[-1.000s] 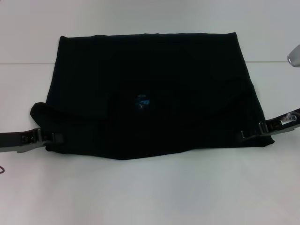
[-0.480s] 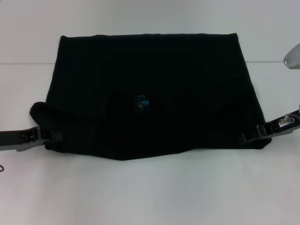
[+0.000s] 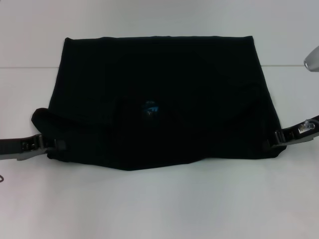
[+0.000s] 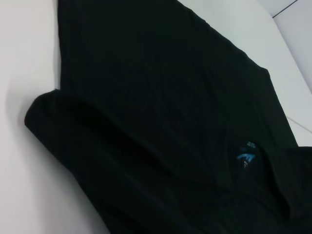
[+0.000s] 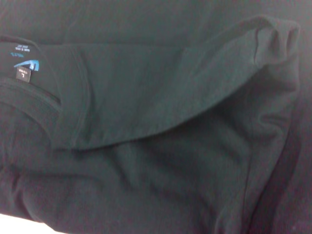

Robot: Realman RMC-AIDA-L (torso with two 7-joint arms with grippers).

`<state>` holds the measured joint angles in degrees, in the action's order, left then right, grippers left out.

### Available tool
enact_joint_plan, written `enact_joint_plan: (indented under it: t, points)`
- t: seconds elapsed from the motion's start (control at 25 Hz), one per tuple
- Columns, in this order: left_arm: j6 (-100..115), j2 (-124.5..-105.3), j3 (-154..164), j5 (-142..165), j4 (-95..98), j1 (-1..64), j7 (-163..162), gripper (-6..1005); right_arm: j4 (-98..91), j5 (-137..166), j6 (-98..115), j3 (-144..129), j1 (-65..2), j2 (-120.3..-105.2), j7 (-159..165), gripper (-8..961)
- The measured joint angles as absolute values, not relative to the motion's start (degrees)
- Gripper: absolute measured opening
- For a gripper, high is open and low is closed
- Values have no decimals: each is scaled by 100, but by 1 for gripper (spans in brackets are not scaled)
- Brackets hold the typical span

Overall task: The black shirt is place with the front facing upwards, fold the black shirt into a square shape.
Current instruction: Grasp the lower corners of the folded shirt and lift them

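left gripper [image 3: 59,145] sits low on the table [image 3: 159,204] at the near-left corner of the black shirt [image 3: 164,94], tips right at the bunched sleeve fold. it's barely shifted from a second ago, maybe a hair outward. can't tell if the fingers are parted or pinching cloth; black on black hides it.

the shirt lies flat mid-table, already folded into a wide rectangle with the far edge straight, the sleeves tucked in and the blue neck label [image 3: 151,107] showing near centre (small lettering and an L visible up close). its outline looks unchanged across the last second. the left sleeve roll bulges out past the side edge, and the near edge dips to a shallow point in the middle.

right gripper [image 3: 274,141] is at the near-right corner. this is the one that changed: its fingers are closing in place, tips now nearer each other than before. grip not readable, so can't say whether it holds anything.

my read: the right arm is still setting its grip for the next fold. the shape is wider than deep, so it's not a square yet and at least one more fold looks due.
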<state>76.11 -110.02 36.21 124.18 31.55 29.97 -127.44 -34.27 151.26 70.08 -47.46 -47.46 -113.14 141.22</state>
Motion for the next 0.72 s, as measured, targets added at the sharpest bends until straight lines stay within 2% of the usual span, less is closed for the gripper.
enact_joint_plan:
  t: [0.2,0.52,0.72]
  points:
    - [7611,-11002,3621,12418,3155,2997,-12744,28,-3435,15126,7018,-4746,-4737,-11306,14124,137]
    - [7618,-11002,3621,12418,3200,2991,-12738,28,-3472,15126,7152,-4746,-4742,-11280,14124,112]
    - [7628,-11007,3621,12418,3215,2988,-12708,28,-3480,15125,7187,-4746,-4746,-11276,14099,37]
